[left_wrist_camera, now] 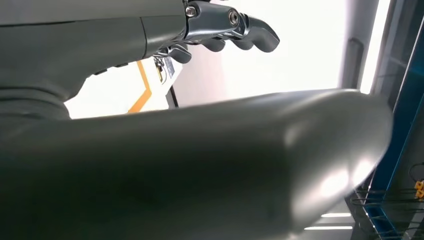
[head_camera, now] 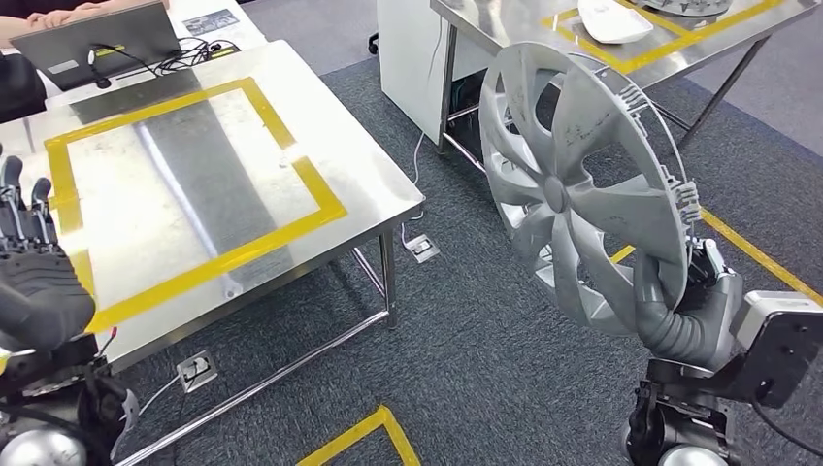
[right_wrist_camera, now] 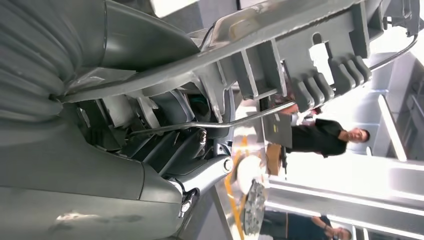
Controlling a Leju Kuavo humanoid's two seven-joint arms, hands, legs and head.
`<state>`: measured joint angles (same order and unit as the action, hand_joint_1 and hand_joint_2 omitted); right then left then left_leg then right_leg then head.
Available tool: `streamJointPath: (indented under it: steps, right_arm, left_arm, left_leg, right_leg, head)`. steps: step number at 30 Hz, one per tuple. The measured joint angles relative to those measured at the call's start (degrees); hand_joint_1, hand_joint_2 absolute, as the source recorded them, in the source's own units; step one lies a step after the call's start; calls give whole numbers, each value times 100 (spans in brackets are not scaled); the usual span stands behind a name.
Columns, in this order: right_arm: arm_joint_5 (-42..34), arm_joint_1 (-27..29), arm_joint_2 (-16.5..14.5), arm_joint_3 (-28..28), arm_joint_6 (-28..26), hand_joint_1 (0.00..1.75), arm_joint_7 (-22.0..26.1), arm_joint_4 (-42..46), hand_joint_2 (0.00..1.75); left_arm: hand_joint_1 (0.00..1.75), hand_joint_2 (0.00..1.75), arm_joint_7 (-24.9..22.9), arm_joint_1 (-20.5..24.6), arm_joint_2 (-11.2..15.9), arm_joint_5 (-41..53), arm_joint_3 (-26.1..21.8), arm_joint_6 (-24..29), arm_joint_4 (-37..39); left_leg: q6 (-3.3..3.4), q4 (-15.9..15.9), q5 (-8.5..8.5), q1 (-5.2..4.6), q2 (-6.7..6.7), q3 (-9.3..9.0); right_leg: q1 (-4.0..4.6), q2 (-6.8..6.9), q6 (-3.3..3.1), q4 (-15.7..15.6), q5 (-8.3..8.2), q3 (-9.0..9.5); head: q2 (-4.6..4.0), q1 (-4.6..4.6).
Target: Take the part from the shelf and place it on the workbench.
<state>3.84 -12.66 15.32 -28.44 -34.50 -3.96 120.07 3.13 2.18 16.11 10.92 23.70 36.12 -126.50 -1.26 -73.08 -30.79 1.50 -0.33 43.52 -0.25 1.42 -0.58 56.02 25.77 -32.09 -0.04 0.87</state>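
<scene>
Part: wheel cover (head_camera: pixel 582 184), a grey plastic disc with broad spokes and open windows, held on edge in the air at about 3 o'clock from the middle of the head view, over the carpet (head_camera: pixel 456 320) and well apart from the workbench.
Right hand: right hand (head_camera: pixel 670 301) grips the cover's lower rim at roughly 5 o'clock on the disc, thumb on the front face, other fingers hidden behind it. In the right wrist view the rim's ribbed back and its wire retaining ring (right_wrist_camera: pixel 235 121) cross close over the hand.
Left hand: left hand (head_camera: pixel 34 282) holds nothing, dark fingers up and loosely apart at 9 o'clock, just over the workbench's near left edge.
Workbench: steel workbench (head_camera: pixel 369 165) with a yellow tape rectangle (head_camera: pixel 320 189) lies at 10 o'clock, bare metal inside the tape.
Handling, judged: probably light for its breadth, stiff across the spokes yet springy at the rim; smooth plastic may slip in a one-sided pinch, and the wide disc will lever against the fingers when swung.
Hold, judged: rim or a spoke beside a window suits best; back clips look breakable, so avoid loading them.
Risk, judged: setting it down edge-first could let it roll or topple; lay it flat inside the tape.
Others: second table (head_camera: pixel 670 39) at 1 o'clock; a person (right_wrist_camera: pixel 325 135) stands in the background of the right wrist view.
</scene>
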Motion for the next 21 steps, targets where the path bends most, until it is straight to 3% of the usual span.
streamJointPath:
  steps: [1, 3, 5, 8, 10, 11, 13, 15, 16, 17, 19, 21]
  right_arm:
    - [42, 11, 0, 1, -21, 175, -41, 0, 175]
    - [127, 31, 1, 3, -56, 175, -121, 3, 175]
    - [198, 45, 12, 10, -78, 175, -177, 23, 175]
    - [293, 70, 39, 20, -93, 175, -266, 89, 175]
    - [328, 73, 60, 22, -84, 175, -323, 127, 175]
    - [335, 70, 73, 22, -74, 175, -343, 142, 175]
    - [341, 59, 95, 24, -55, 175, -367, 162, 175]
    - [337, 51, 108, 24, -40, 175, -385, 166, 175]
    - [329, 47, 110, 24, -34, 175, -392, 166, 175]
    - [316, 37, 113, 23, -27, 175, -397, 165, 175]
    - [287, -8, 115, 21, -16, 175, -391, 164, 175]
    - [272, -63, 120, 17, -11, 175, -359, 168, 175]
  left_arm:
    - [0, 0, 29, 19, -1, -15, 6, -7, 21]
    - [0, 0, 81, 75, -3, -34, 19, -15, 56]
    - [0, 0, 110, 129, -6, -49, 33, -21, 80]
    - [0, 0, 129, 168, -14, -67, 49, -28, 111]
    - [0, 0, 138, 178, -16, -69, 56, -27, 123]
    - [0, 0, 142, 185, -17, -70, 59, -24, 127]
    - [0, 0, 148, 193, -20, -70, 62, -19, 136]
    - [0, 0, 148, 192, -20, -71, 67, -14, 152]
    - [0, 0, 150, 191, -21, -75, 71, -4, 160]
    - [0, 0, 153, 190, -22, -82, 73, 9, 164]
    - [0, 0, 163, 191, -26, -114, 78, 33, 167]
    - [0, 0, 171, 197, -32, -167, 81, 36, 177]
  left_leg:
    - [-12, 72, 74, 8, 20, -62]
    - [-26, 762, 339, 19, 154, -482]
    - [18, 1324, 459, 2, 266, -838]
    - [138, 1386, 469, -24, 171, -862]
    - [198, 1397, 496, -6, 95, -845]
    - [223, 1403, 511, 6, 60, -839]
    - [256, 1403, 530, 3, -20, -814]
    - [273, 1400, 543, -13, -120, -795]
    - [278, 1398, 548, -22, -175, -793]
    - [280, 1398, 552, -32, -231, -796]
    - [270, 1400, 569, -48, -333, -795]
    - [220, 1407, 609, -28, -421, -755]
  right_leg:
    - [-1, 53, 7, 15, 5, -10]
    - [-2, 147, 51, 79, 33, -25]
    - [22, 211, 128, 175, 79, -64]
    - [30, 298, 217, 227, 87, -95]
    - [5, 215, 280, 354, 193, -171]
    - [-7, 124, 309, 558, 325, -270]
    - [-19, -47, 341, 1294, 686, -604]
    - [-18, -83, 333, 1874, 845, -864]
    - [-17, -90, 312, 1865, 769, -859]
    - [-12, -111, 277, 1621, 597, -746]
    - [0, -258, 170, 832, 243, -374]
    - [24, -396, 77, 344, 121, -129]
  head:
    - [0, -23]
    - [0, -65]
    - [0, -86]
    - [0, -57]
    - [0, -29]
    - [0, -4]
    - [0, 63]
    - [0, 109]
    - [0, 126]
    - [0, 145]
    - [0, 168]
    - [0, 170]
